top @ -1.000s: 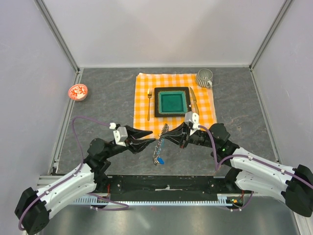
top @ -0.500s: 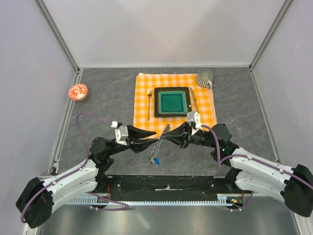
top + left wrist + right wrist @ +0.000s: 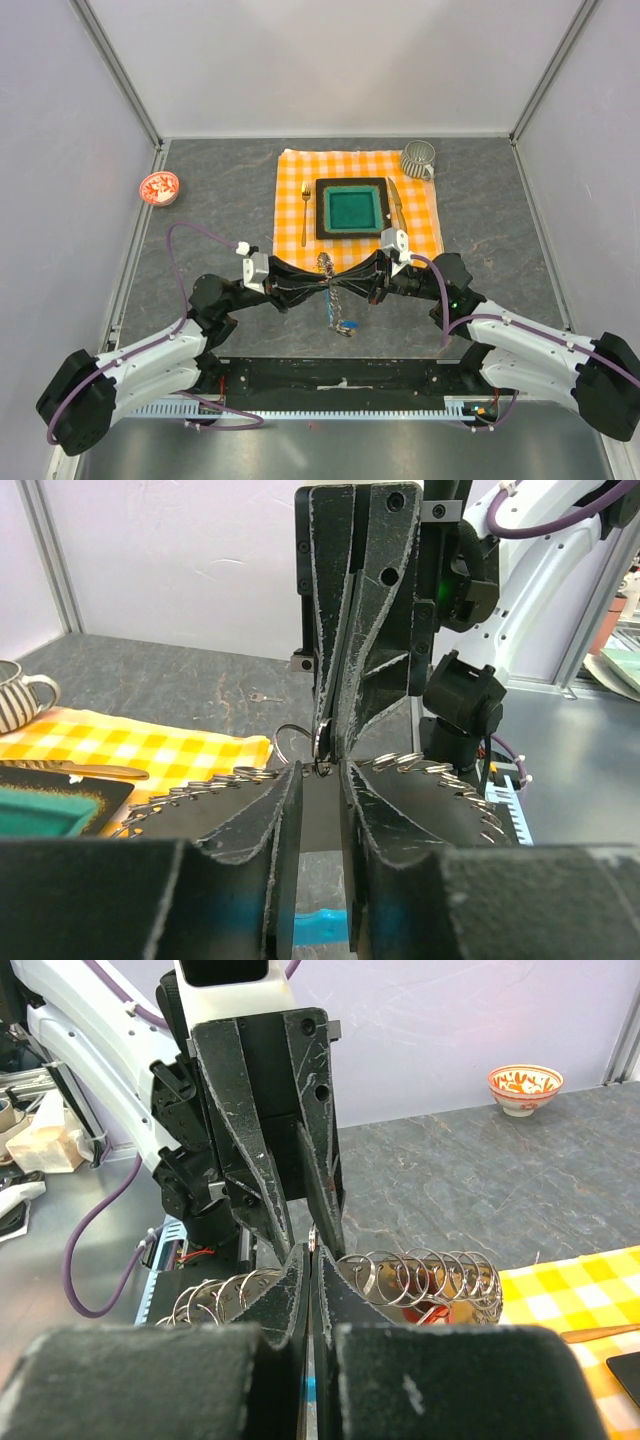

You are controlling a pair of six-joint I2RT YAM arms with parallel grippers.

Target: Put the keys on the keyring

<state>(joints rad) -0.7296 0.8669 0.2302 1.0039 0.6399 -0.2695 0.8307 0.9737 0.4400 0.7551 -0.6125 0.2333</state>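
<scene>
The keyring (image 3: 334, 298) is a string of thin silvery rings hanging between the two grippers, its blue clip (image 3: 347, 327) low near the table. My right gripper (image 3: 339, 281) is shut on one small ring (image 3: 322, 758) at its tips. My left gripper (image 3: 321, 281) faces it tip to tip, jaws a little apart on either side of that ring, with nothing gripped. In the right wrist view the rings (image 3: 432, 1275) fan out beside my shut right gripper (image 3: 313, 1256), and a red key head (image 3: 432, 1312) shows behind them. A tiny key (image 3: 262, 696) lies on the grey table.
Behind the grippers lies an orange checked cloth (image 3: 292, 222) with a green plate in a black tray (image 3: 322, 232), a fork (image 3: 305, 212) and a knife (image 3: 396, 200). A striped mug (image 3: 419, 158) stands at its far right corner. A red-and-white dish (image 3: 159, 187) sits far left.
My left gripper moved right until its tips met the right gripper's, and its jaws narrowed. The hanging rings swung from down-left to straight down, carrying the blue clip right.
</scene>
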